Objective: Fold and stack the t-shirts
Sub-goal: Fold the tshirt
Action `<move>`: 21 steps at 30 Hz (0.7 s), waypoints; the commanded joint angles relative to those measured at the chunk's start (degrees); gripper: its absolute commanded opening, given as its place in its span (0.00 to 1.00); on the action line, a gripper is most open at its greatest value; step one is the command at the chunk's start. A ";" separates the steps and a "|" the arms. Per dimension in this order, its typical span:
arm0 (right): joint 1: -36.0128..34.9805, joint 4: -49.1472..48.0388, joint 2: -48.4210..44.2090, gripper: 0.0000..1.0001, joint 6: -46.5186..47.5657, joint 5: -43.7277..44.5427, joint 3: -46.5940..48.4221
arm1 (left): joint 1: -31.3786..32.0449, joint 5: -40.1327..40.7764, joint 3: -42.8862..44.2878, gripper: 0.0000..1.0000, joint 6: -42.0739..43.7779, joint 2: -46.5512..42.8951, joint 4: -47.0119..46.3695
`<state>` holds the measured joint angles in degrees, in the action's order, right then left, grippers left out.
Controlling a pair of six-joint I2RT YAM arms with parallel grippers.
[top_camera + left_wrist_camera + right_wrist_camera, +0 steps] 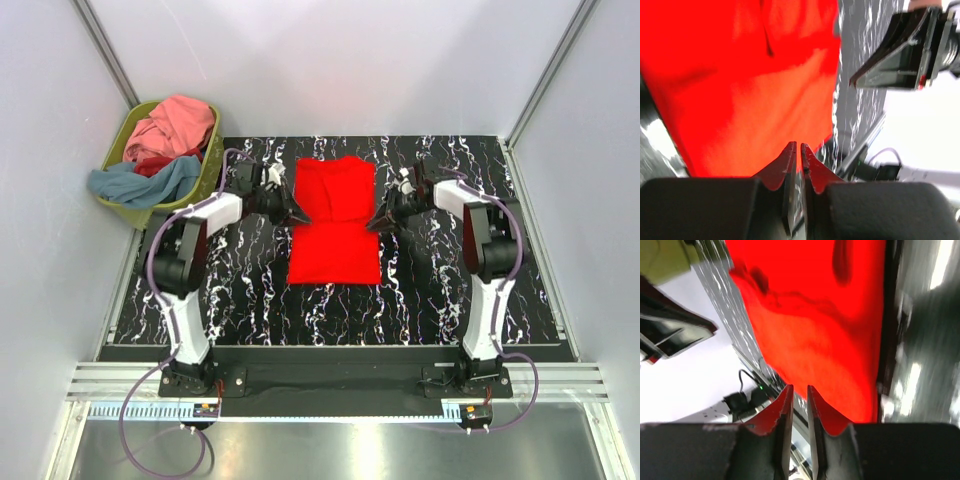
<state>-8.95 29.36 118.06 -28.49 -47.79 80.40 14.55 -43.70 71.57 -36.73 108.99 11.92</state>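
The bright red soft cloth t-shirt (335, 225) seems light and limp; pinch its side edges. Now the left gripper (798, 147) is nearly closed, the right gripper (800, 389) slightly open.

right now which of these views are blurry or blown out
top external view: sharp and evenly lit, but the red t-shirt is so saturated its folds barely show; left wrist view: cloth smeared by blur, the background at right blown out to white, the left gripper crisper; right wrist view: soft too, with streaky glare on the table
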 commanded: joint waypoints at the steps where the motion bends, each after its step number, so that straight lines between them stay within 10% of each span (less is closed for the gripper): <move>1: -0.01 -0.27 7.33 0.24 -3.06 -2.48 6.51 | -2.06 -0.25 3.48 0.12 -3.17 7.45 0.03; 13: 6.49 0.52 8.44 0.32 -3.85 -2.40 10.14 | -4.97 3.01 3.50 0.16 2.45 4.06 5.65; 21: 6.05 -2.80 -14.39 0.56 -8.32 8.92 -16.26 | -3.74 5.99 -19.07 0.36 -6.85 -18.86 -0.49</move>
<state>-1.78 28.58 115.11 -33.78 -45.12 74.00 9.87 -40.36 59.20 -39.16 98.08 14.59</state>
